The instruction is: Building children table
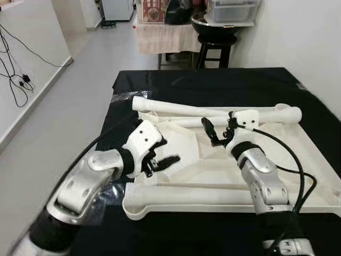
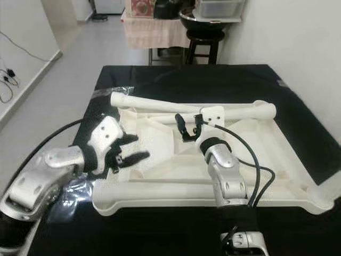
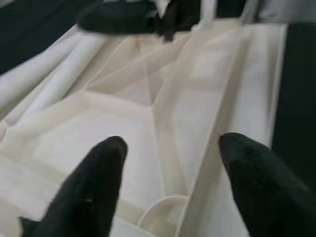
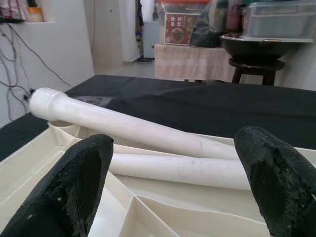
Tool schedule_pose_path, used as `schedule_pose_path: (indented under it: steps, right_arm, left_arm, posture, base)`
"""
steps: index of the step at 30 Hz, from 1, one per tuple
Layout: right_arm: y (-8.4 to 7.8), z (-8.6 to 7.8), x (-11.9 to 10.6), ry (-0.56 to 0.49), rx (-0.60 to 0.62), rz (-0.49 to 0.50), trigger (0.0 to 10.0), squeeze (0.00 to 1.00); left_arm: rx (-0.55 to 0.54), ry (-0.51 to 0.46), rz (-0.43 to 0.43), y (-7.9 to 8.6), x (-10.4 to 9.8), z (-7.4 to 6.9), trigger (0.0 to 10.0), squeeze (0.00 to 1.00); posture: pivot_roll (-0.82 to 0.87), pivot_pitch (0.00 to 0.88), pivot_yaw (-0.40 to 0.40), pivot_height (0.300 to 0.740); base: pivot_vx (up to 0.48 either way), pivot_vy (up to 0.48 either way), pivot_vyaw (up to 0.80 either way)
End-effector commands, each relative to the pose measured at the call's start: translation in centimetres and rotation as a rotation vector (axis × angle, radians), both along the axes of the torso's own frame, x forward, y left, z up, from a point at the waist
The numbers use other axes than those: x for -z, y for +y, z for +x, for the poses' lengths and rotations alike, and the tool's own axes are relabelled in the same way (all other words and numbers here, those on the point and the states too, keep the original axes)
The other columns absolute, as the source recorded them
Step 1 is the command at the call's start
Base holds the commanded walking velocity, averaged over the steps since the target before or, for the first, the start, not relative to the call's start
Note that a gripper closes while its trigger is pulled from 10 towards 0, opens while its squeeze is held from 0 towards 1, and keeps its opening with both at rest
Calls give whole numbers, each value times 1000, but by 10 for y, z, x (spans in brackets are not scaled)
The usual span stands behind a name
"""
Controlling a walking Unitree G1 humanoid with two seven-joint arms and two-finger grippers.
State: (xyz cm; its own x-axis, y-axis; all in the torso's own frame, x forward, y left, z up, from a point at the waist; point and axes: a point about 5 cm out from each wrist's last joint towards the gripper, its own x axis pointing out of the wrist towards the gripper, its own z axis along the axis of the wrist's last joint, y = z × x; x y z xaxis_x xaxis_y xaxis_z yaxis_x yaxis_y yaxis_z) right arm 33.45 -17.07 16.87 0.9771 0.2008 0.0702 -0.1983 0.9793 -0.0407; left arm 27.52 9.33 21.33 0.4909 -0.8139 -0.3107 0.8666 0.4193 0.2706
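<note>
From my head cameras, the white tabletop lies upside down on a black cloth, its ribbed underside facing up at me. Two white table legs rest across its far part: one reaches in from the left edge, the other from the right, and they overlap near the middle. A third leg lies along the near rim. My left gripper hovers over the left part of the underside, fingers spread and holding nothing. My right gripper is raised near the middle, just short of the two far legs, also spread and empty (its black cable loops back along my forearm). Crinkled clear plastic wrap sits by the far left corner.

My left wrist camera looks down between two black fingers at the ribs of the tabletop; nothing is between them.

My right wrist camera looks past parted fingers at the two far legs lying side by side, with a black stool behind the cloth.
</note>
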Motion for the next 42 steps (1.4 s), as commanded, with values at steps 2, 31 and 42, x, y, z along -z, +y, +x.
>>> schedule_pose_path:
  steps: [2, 31, 42]
  right_arm:
    - [-3, 0, 4, 12, 17, -8, 10000, 0]
    - [2, 5, 12, 27, 32, -31, 10000, 0]
    - [1, 5, 12, 28, 40, -37, 10000, 0]
  left_arm:
    - [83, 72, 30, -6, 1, -8, 10000, 1000]
    - [144, 237, 750, 32, 27, 4, 10000, 0]
    - [180, 241, 748, 28, 29, 3, 627, 0]
  posture:
    - [13, 10, -34, 740]
    - [34, 0, 1, 740]
    - [27, 0, 2, 740]
  base:
    - [0, 0, 0]
    - [0, 0, 0]
    - [0, 0, 0]
